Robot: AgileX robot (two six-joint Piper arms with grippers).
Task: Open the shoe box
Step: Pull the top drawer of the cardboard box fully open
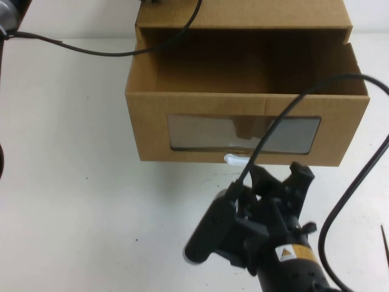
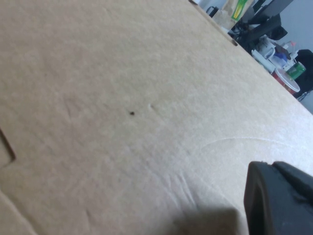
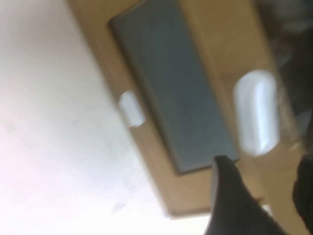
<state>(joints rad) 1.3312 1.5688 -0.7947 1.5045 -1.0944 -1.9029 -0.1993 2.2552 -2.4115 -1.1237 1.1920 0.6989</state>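
While open, box near right hand

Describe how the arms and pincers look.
Right pincer, in front of the box: black, two blunt fingers, yellow warning label on the wrist, black cylinder alongside, black cable looping away. Left pincer, over the box's top: only a black rounded block shows.
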